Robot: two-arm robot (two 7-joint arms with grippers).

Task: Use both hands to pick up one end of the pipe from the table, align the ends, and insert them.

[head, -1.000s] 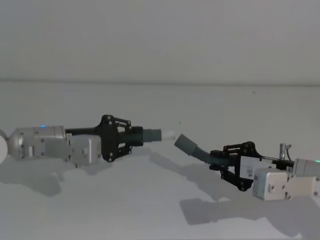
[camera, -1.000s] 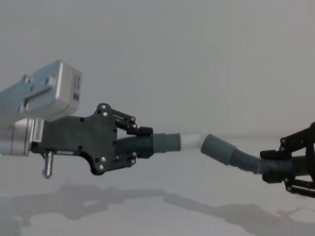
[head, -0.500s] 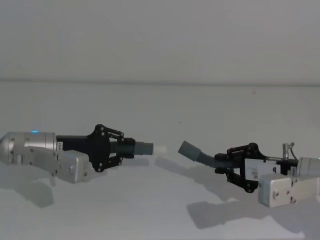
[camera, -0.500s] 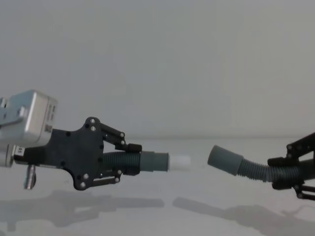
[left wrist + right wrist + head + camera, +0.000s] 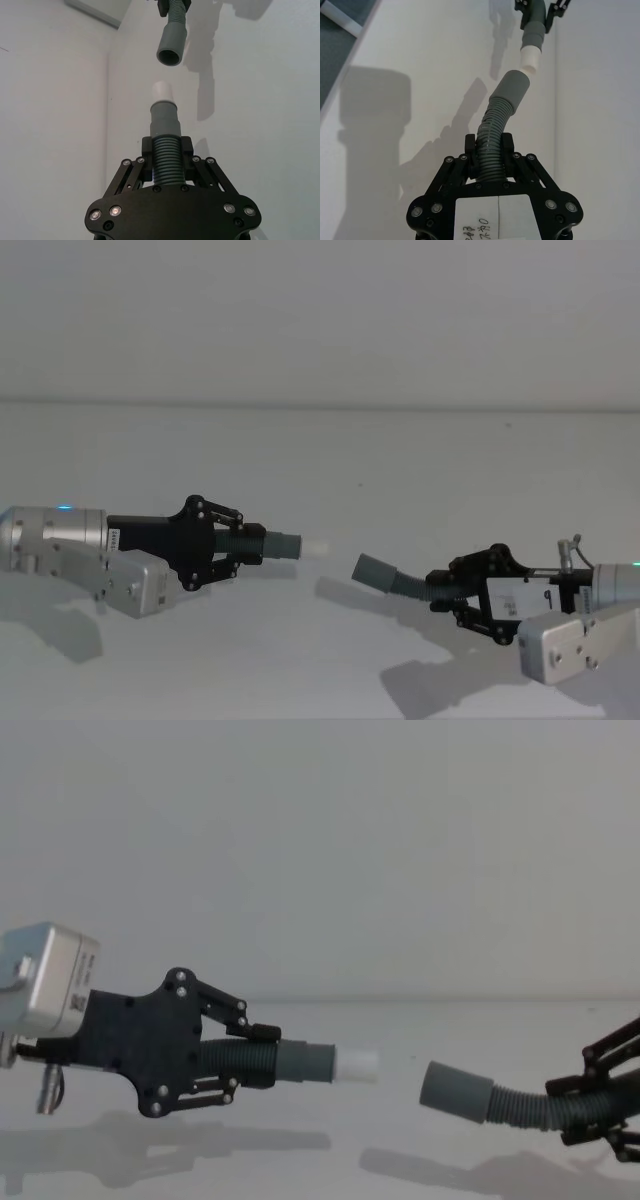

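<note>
Hose pieces (image 5: 405, 583) look light and floppy, so left gripper (image 5: 252, 545) and right gripper (image 5: 443, 591), toward the tabletop's (image 5: 300, 660) front edge, sensibly clamp the ribs right behind each cuff (image 5: 372, 569).

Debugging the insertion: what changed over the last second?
The black linked-finger left gripper and right gripper drew apart and lower; the white-tipped grey cuff and open grey cuff went from nearly touching to a clear gap. Both stay shut on their dark ribbed hose pieces.

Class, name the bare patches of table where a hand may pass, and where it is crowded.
Free: table behind the left gripper and right gripper, up to its far edge; also the near strip between them. Crowded: the gap between white-tipped cuff and open cuff.
</note>
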